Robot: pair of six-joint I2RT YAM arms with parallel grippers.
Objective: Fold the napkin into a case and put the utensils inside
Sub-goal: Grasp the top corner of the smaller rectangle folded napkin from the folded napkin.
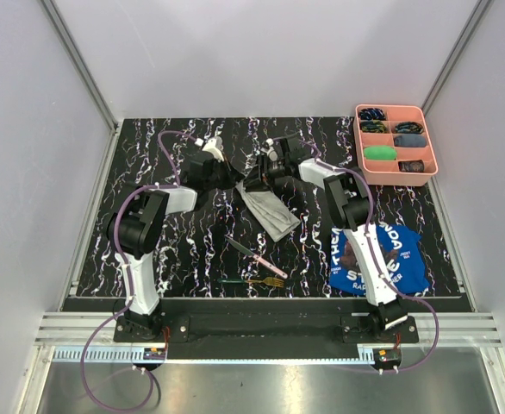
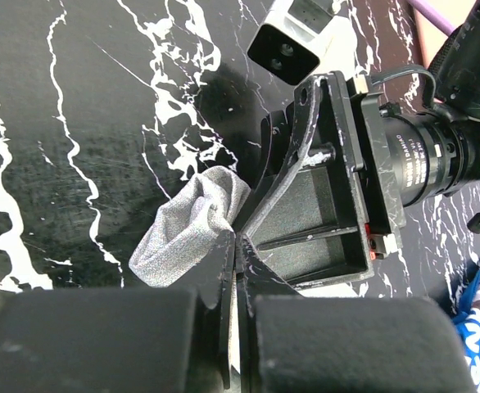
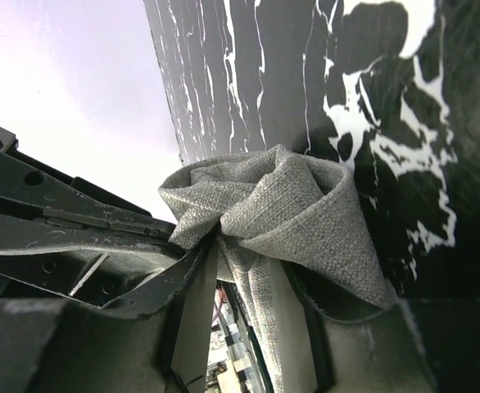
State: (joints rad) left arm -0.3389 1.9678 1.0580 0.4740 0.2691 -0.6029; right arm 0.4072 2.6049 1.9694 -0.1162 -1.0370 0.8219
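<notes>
In left tool point(image 2: 234, 244), seemingly, bunched napkin point(image 2: 187, 225).

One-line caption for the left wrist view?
Left gripper shut on a bunched fold of the light grey cloth napkin over black marbled table.

Bright, even overhead light; sharp from afar, soft up close.
From above, my table point(image 1: 183, 259) shows crisp, with glare along the metal rail point(image 1: 252, 354) at its near edge. At my left wrist, the left claw point(image 2: 236, 241) has near fingers point(image 2: 101, 344) blurred into black blocks. At my right wrist the wall point(image 3: 60, 65) burns out white, yet the napkin point(image 3: 289, 213) shows a sharp weave.
</notes>
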